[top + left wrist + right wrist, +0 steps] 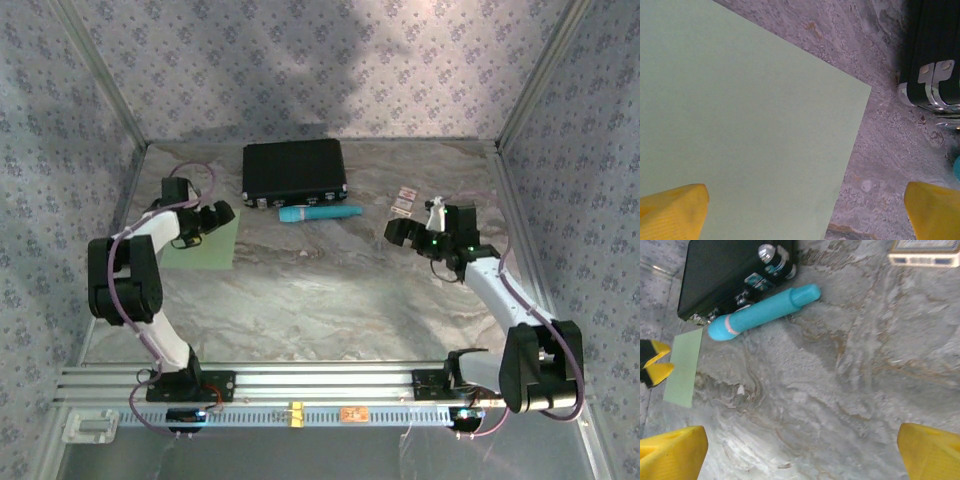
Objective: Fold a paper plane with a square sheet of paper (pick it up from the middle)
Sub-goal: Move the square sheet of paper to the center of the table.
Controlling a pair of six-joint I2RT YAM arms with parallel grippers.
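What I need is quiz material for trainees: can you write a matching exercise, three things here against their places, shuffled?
1. thin pale green square sheet of paper
2. black rectangular hard case
3. teal cylindrical plastic tube

A. just in front of the case
B. rear centre of the marbled table
C. flat at the left, under the open left claw

Pairs: 1-C, 2-B, 3-A

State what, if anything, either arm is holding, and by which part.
Nothing is held. The left fingers are open over the green paper; the right fingers are open over the table.
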